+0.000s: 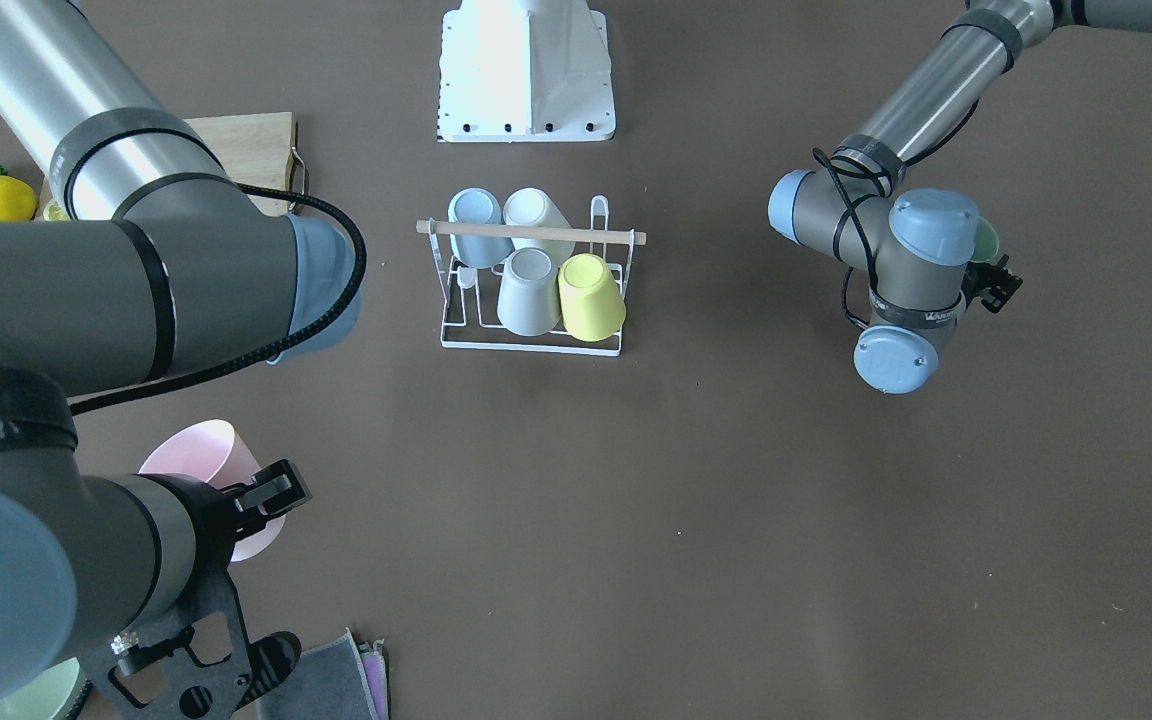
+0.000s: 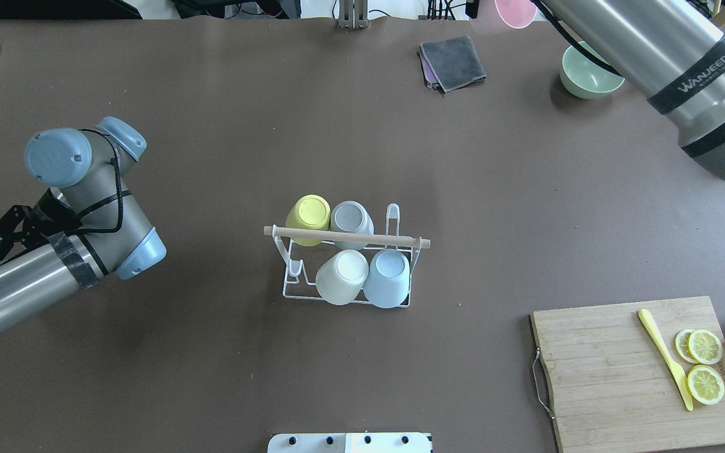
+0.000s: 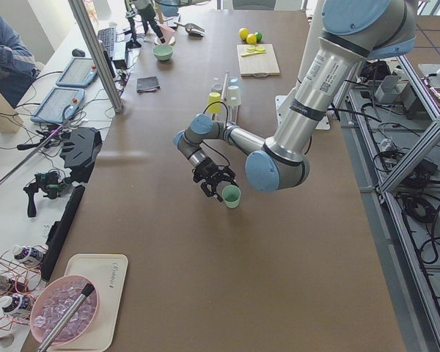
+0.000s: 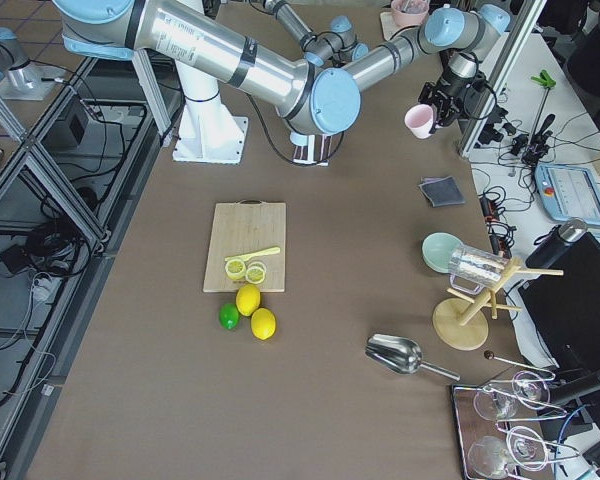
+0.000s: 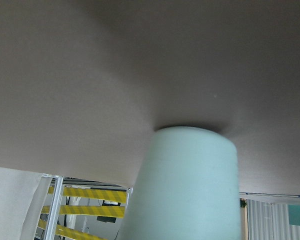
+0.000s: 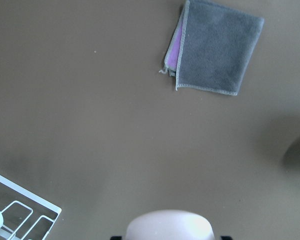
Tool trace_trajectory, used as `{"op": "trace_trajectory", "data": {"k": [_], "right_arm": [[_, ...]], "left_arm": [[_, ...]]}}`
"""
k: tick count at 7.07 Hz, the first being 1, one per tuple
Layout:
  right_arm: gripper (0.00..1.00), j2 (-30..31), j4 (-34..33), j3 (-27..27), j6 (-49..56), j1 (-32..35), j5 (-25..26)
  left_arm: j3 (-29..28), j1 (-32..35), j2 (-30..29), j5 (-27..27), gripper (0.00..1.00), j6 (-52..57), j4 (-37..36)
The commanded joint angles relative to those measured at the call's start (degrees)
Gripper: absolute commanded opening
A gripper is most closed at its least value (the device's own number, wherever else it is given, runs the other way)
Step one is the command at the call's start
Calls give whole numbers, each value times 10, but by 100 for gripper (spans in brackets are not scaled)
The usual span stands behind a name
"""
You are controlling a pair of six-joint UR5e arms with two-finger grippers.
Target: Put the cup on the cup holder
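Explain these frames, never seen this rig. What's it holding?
Two robot arms at a table, each ending in a two-finger gripper. Two cameras look down from opposite sides, two look along the table from its ends, one rides each wrist. Mid-table stands the cup holder, a white wire rack carrying four upturned cups. Also there: a cutting board with lemon slices, a green bowl, a grey cloth. The right gripper holds a pink cup aloft. The left gripper is at a mint cup by the tabletop; its grip I cannot tell.
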State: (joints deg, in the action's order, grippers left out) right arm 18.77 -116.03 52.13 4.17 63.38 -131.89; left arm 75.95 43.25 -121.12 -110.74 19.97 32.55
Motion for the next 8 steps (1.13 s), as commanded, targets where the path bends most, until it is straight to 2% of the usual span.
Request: {"op": "trace_trajectory", "data": {"k": [1, 3, 5, 8], "right_arm": [[0, 76, 149, 118, -106, -13, 0], [0, 115, 310, 148, -188, -15, -19], [0, 160, 475, 192, -291, -40, -14], [0, 253, 653, 315, -373, -46, -1]], "left_arm": [[0, 0, 1, -1, 97, 22, 15], [0, 0, 4, -2, 97, 36, 22], [0, -1, 4, -2, 95, 52, 22], [-1, -3, 4, -3, 88, 78, 22]]}}
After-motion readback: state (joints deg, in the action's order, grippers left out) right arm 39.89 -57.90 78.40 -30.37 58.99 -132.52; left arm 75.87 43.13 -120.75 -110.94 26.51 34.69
